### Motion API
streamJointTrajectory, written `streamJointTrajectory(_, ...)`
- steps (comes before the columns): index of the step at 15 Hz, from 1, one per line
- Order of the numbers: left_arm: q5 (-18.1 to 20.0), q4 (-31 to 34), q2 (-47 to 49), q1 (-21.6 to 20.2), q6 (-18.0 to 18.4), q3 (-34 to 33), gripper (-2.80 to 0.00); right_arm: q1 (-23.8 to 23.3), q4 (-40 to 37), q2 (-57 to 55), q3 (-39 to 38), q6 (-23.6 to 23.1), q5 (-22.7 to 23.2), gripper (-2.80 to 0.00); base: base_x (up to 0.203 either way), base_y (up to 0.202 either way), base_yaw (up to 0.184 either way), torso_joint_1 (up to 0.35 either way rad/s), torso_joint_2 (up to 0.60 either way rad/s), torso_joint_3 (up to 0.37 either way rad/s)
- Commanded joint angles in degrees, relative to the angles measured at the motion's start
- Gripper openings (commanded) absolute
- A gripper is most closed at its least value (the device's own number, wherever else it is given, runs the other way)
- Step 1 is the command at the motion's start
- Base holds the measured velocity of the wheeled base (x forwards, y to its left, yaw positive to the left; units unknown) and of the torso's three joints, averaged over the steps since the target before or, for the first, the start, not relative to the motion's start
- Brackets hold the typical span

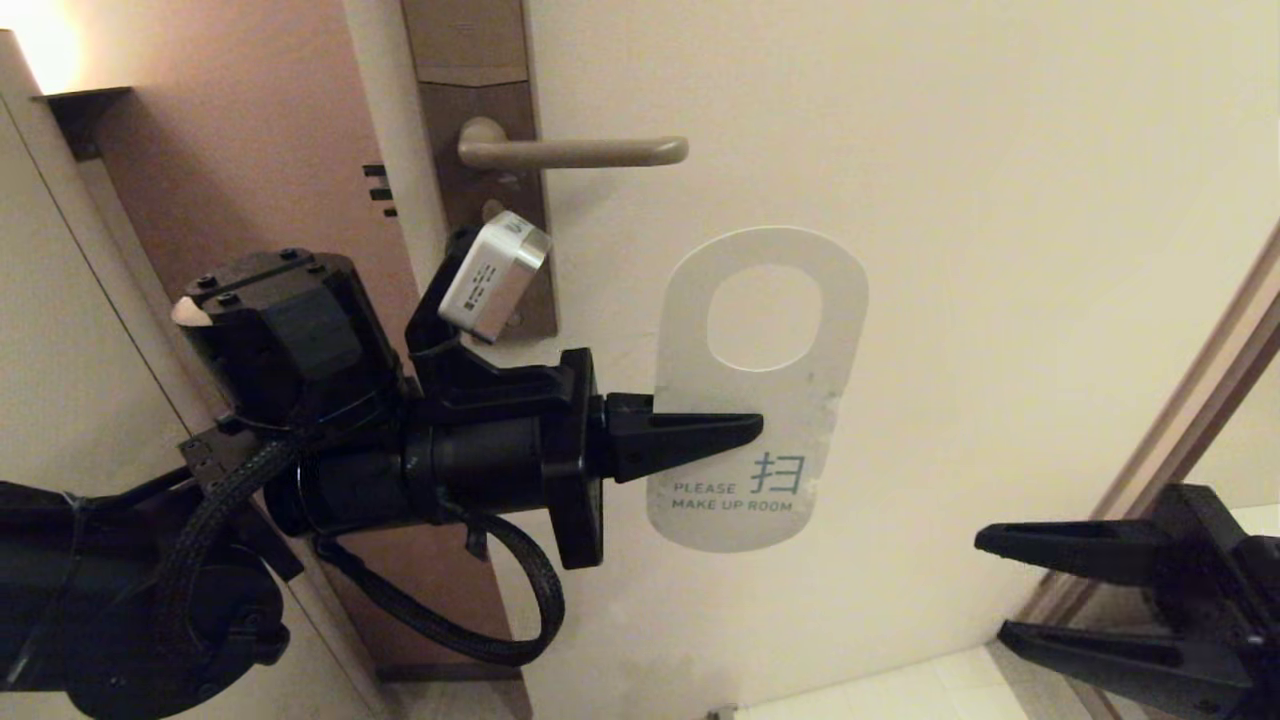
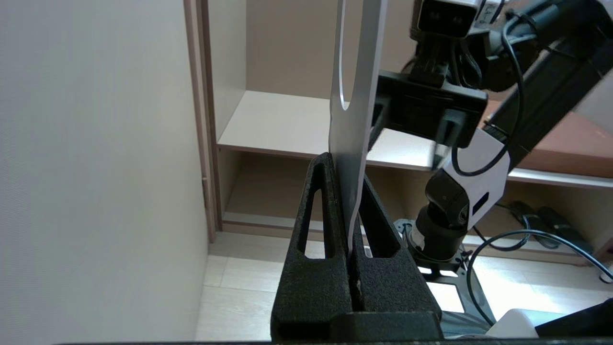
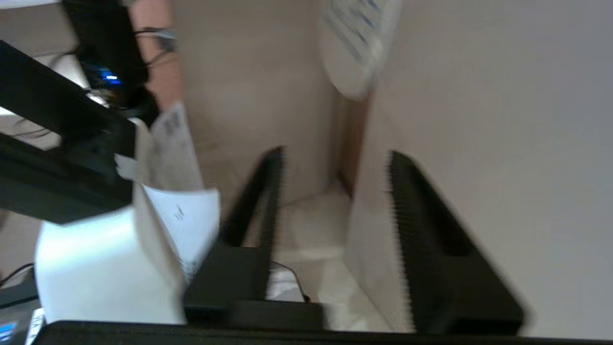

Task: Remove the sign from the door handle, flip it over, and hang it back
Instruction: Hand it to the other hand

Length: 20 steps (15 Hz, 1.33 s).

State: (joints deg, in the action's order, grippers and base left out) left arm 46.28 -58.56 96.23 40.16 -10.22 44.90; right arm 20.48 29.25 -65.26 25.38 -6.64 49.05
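The left end effector (image 1: 735, 432) is clenched on the lower half of the sign (image 1: 760, 390), holding it in front of the pale door (image 1: 1000, 250), below and to the right of the door handle (image 1: 575, 152) and clear of it. The sign is off the handle and its white "PLEASE MAKE UP ROOM" face looks toward the robot, so the removal looks done but the turn-over is still to be done; then hanging it back is left. The card stands upright, long axis roughly vertical, oval hole at the top and the text end down. In the left wrist view it is seen edge-on between the two fingers (image 2: 316, 230). The right end effector (image 1: 990, 590) sits low at the right, well apart from the sign, its jaws spread and holding nothing
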Motion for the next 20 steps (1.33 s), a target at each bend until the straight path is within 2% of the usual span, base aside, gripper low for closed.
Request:
streamJointTrajectory(1, 0.22, -0.32, 0.45, 0.20, -0.07, 0.30, -2.80, 2.42, 0.27, -3.47, 1.82, -0.04, 0.26, 0.00, 0.000, 0.000, 0.000, 0.000, 0.00, 0.000)
streamJointTrajectory(9, 0.22, -0.37, 1.74, 1.47, -0.08, 2.56, -2.80, 7.69, 0.56, -10.09, 8.25, 0.05, 0.34, 0.00, 0.000, 0.000, 0.000, 0.000, 0.00, 0.000)
streamJointTrajectory(13, 0.22, -1.76, 3.70, 1.77, -0.24, 4.38, -2.80, 8.91, 5.82, -14.91, 11.01, 1.14, 0.26, 0.00, 0.000, 0.000, 0.000, 0.000, 0.00, 0.000)
streamJointTrajectory(20, 0.22, -1.82, 4.70, 2.21, -0.59, 6.34, -2.80, 12.42, 6.26, -18.52, 15.39, 2.85, 0.25, 0.00, 0.000, 0.000, 0.000, 0.000, 0.00, 0.000)
